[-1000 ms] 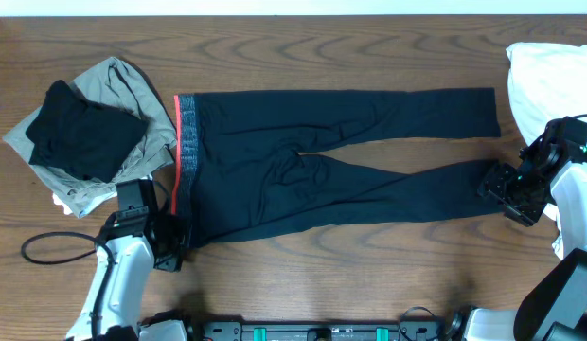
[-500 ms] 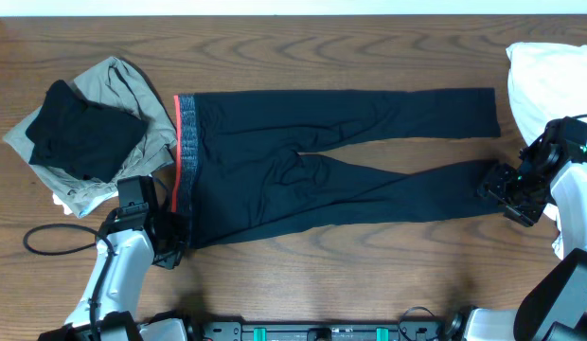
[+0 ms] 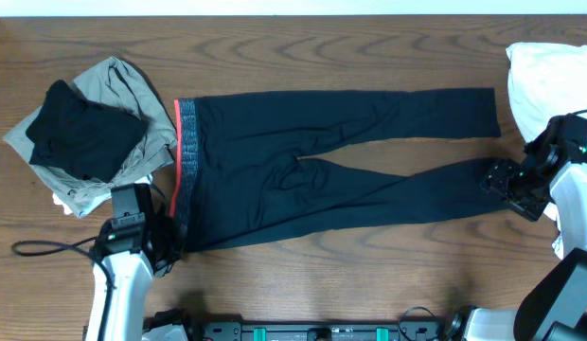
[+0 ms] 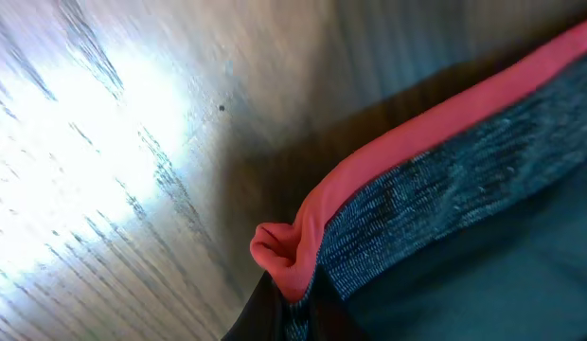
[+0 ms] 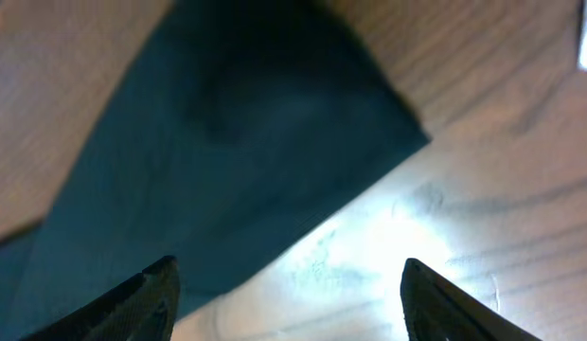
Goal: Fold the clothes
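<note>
Dark leggings (image 3: 322, 180) lie flat across the table, with the red-edged waistband (image 3: 178, 161) at the left and both legs running right. My left gripper (image 3: 172, 230) is at the waistband's near corner. In the left wrist view that gripper (image 4: 295, 320) is shut on the bunched red edge (image 4: 279, 258) of the waistband. My right gripper (image 3: 494, 177) is at the end of the near leg. In the right wrist view this gripper (image 5: 289, 289) stands open above the leg's cuff (image 5: 237, 142), one finger over the fabric and the other over bare wood.
A khaki garment (image 3: 123, 80) with a black one (image 3: 80, 128) on top lies at the left. A white cloth (image 3: 549, 76) lies at the right edge. A black cable (image 3: 47, 248) loops beside the left arm.
My left gripper has shut on the waistband corner, and the arm has shifted a little left. My right gripper has opened slightly wider and edged right.
</note>
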Controlling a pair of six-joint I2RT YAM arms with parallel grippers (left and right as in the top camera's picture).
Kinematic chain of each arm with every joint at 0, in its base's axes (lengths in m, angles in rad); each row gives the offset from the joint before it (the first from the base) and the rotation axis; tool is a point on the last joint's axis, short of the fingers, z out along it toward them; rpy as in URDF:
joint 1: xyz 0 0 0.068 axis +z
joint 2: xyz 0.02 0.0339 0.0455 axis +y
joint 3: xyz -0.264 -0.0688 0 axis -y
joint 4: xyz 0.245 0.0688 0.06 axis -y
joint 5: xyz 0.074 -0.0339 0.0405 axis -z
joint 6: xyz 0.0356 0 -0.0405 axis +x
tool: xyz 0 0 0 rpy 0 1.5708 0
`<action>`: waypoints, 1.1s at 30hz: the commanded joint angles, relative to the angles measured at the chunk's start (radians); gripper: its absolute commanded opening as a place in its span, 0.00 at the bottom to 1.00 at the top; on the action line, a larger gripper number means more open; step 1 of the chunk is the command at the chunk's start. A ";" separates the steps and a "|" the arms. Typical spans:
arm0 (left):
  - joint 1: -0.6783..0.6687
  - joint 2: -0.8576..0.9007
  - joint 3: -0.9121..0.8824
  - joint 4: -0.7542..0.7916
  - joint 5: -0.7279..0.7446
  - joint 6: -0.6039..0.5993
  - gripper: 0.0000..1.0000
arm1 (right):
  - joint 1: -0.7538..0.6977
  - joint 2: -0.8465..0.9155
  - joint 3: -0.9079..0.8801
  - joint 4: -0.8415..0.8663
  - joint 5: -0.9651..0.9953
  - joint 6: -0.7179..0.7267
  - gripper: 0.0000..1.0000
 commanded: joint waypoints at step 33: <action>0.006 -0.035 -0.006 -0.015 -0.045 0.050 0.06 | -0.151 0.268 -0.042 0.196 -0.111 0.013 0.01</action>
